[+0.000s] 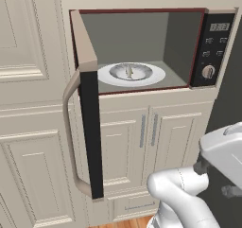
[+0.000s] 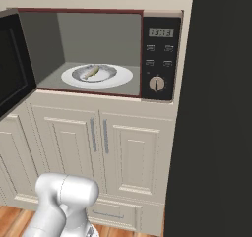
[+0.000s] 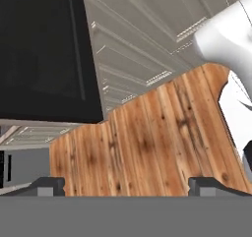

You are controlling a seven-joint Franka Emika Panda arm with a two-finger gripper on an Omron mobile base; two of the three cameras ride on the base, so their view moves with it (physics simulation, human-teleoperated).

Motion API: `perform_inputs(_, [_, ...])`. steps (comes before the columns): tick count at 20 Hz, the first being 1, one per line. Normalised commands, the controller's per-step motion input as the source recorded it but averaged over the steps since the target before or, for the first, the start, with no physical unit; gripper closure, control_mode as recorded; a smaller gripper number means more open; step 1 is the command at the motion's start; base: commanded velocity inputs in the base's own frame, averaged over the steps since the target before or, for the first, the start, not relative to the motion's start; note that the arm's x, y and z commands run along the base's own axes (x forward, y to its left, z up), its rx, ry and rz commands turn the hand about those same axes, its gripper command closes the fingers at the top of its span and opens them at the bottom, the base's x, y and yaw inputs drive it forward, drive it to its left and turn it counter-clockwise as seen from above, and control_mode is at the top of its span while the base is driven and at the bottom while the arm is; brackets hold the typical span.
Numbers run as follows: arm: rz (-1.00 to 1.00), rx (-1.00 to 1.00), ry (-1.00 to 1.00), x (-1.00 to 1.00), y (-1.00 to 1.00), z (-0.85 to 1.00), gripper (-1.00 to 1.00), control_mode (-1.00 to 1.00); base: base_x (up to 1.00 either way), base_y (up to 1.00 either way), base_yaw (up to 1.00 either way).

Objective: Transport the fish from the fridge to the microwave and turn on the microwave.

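The end effector point(image 3: 126, 184) is hanging low with its jaws spread wide and empty, facing the wooden floor point(image 3: 147, 142), while the fish point(image 2: 91, 72) is lying in a bowl point(image 2: 94, 73) inside the microwave point(image 2: 98, 54), its door point(image 1: 90, 123) standing open.

One microwave point(image 1: 142, 47), door swung wide open. Inside, one white turntable plate point(image 1: 153, 78), one grey bowl point(image 2: 110, 74) on it, and one fish point(image 2: 91, 72) in that bowl. On the control panel: one display point(image 2: 161, 32), four buttons, and one knob point(image 2: 156, 83) at 6 o'clock of them. Below, two tall cabinet doors, two vertical handles point(image 2: 92, 134).
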Motion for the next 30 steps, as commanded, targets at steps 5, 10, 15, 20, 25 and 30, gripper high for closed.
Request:
perform_inputs(5, [0.0, 0.02, 0.12, -0.35, 0.18, -0.01, -1.0, -1.0, 0.0, 0.0, 0.0])
perform_inputs(10, [0.0, 0.03, 0.11, -0.31, 0.19, -0.02, -1.0, -1.0, 0.0, 0.0, 0.0])
perform_inputs(15, [0.0, 0.01, 0.0, -0.08, 0.29, -0.06, -1.0, -1.0, 0.0, 0.0, 0.0])
perform_inputs(20, [0.01, 0.01, 0.0, -0.08, 0.32, -0.04, -1.0, -1.0, 0.0, 0.0, 0.0])
perform_inputs(25, [0.0, 0.0, -0.01, -0.07, 0.36, -0.06, -1.0, -1.0, 0.0, 0.0, 0.0])
perform_inputs(30, [0.0, 0.0, 0.0, 0.0, 0.37, -0.02, -1.0, -1.0, 0.0, 0.0, 0.0])
